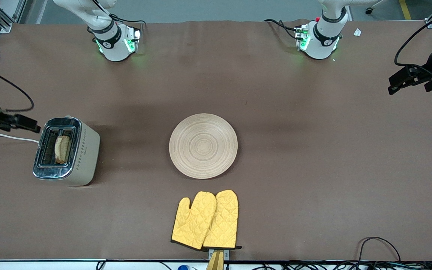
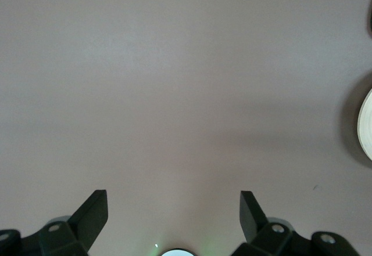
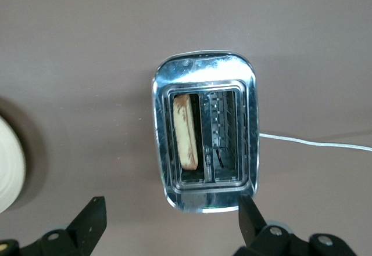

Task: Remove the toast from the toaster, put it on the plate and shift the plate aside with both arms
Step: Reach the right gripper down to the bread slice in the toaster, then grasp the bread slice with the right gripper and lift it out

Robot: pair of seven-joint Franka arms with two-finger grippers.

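The toast [image 1: 62, 149] stands upright in one slot of a chrome-topped toaster [image 1: 66, 152] toward the right arm's end of the table. It also shows in the right wrist view [image 3: 186, 132]. The round beige plate [image 1: 203, 145] lies bare at the table's middle. Its edge shows in the right wrist view [image 3: 9, 163] and in the left wrist view [image 2: 366, 125]. My right gripper [image 1: 36, 126] [image 3: 172, 201] is open and empty, up in the air just beside the toaster's top. My left gripper [image 1: 391, 87] [image 2: 174, 193] is open and empty over bare table at the left arm's end.
Two yellow quilted oven mitts [image 1: 205, 220] lie nearer to the front camera than the plate, at the table's edge. The toaster's white cord [image 1: 9, 137] runs toward the right arm's end. Black cables [image 1: 377, 243] lie at the near edge.
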